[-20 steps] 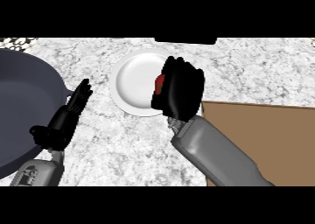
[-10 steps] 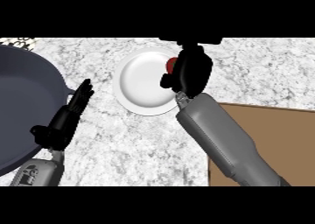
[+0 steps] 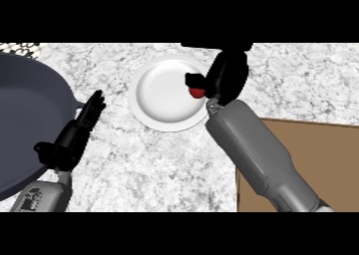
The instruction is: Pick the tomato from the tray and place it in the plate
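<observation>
A red tomato shows as a small patch at the right rim of the white plate, mostly hidden by my right hand, whose fingers are open, with only the thumb over it. Whether the tomato touches the plate I cannot tell. The brown tray lies at the lower right, partly under my right forearm. My left hand stays open at the left, fingers pointing up, between the plate and a large pan.
A large dark grey pan fills the left side of the marble counter. The tray's near corner runs under the right forearm.
My right hand has moved up and to the right, from over the plate's middle to its right rim, and has let go of the tomato. The left hand has stayed put.
</observation>
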Controlling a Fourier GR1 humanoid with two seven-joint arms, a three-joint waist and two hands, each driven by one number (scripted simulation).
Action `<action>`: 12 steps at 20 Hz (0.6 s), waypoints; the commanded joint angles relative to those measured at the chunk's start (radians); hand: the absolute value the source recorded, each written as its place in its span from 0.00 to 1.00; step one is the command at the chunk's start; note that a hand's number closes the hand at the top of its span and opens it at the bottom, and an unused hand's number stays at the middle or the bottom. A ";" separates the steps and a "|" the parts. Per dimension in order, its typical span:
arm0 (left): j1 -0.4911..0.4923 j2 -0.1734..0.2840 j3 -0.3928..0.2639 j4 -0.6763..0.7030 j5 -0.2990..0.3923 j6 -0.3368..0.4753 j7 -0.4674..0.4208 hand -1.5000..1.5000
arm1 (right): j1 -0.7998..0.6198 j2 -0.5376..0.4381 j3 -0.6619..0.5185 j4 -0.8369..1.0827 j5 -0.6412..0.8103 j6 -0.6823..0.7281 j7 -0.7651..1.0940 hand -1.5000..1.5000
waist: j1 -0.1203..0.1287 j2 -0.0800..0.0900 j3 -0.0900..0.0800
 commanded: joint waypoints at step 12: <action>0.137 0.049 0.086 0.023 0.016 0.014 -0.027 0.50 | 0.410 0.009 0.198 -0.257 -0.075 -0.590 -0.010 0.00 | -0.094 -0.024 -0.007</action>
